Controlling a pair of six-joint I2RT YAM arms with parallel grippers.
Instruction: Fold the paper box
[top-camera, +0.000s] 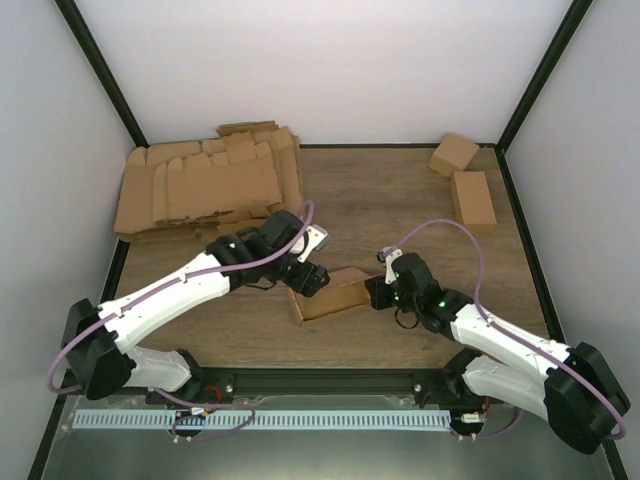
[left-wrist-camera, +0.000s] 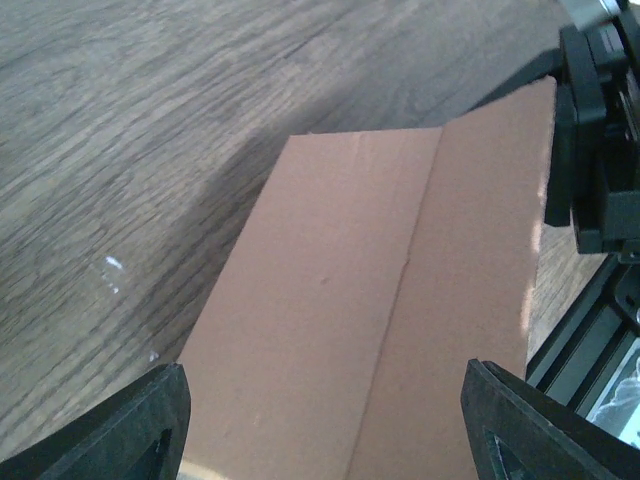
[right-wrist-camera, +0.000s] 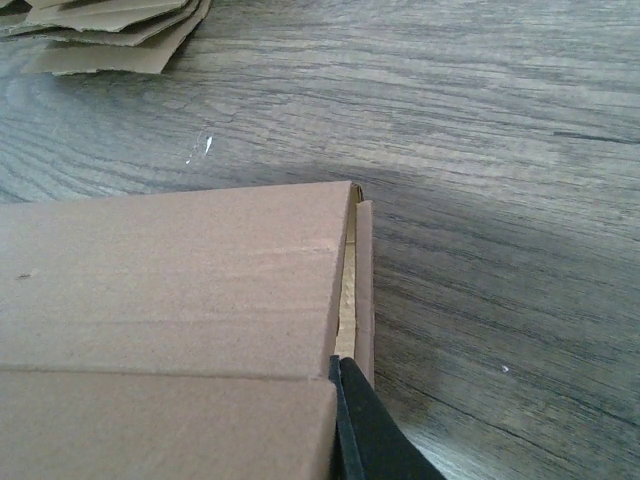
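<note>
Paper box: the paper box (top-camera: 330, 296) lies on the tabletop (top-camera: 400, 190) toward its near edge, between the two arms. It is an oblong brown form whose upper panels are folded over and meet along a lengthwise crease.
Long axis: it runs across the tabletop from left to right, the right end turned slightly toward the far side (so each end faces one arm).
Governing relation: the box lies directly below and ahead of the left hand (top-camera: 307, 277), whose fingers (left-wrist-camera: 140, 425) stand one to each side of the box's width. The right hand (top-camera: 384, 292) meets the opposite end.
Left hand: open, with the jaws spread wide across the box and no visible press on it.
Right hand: closed, its dark fingertip (right-wrist-camera: 365, 430) set at the slit between the top panel and the end flap (whether it pinches the flap cannot be told).
Nearer arm: both hands are at the box, so neither seems to need any reach.
Box contents: none visible; the box is open on its near side, and the interior showing there is empty.
Pile of flat blanks: the pile of flat blanks (top-camera: 205, 185) sits at the far left, well apart from the box.
Finished boxes: a small closed box (top-camera: 455, 153) and a longer closed box (top-camera: 473, 198) sit at the far right, their contents hidden.
</note>
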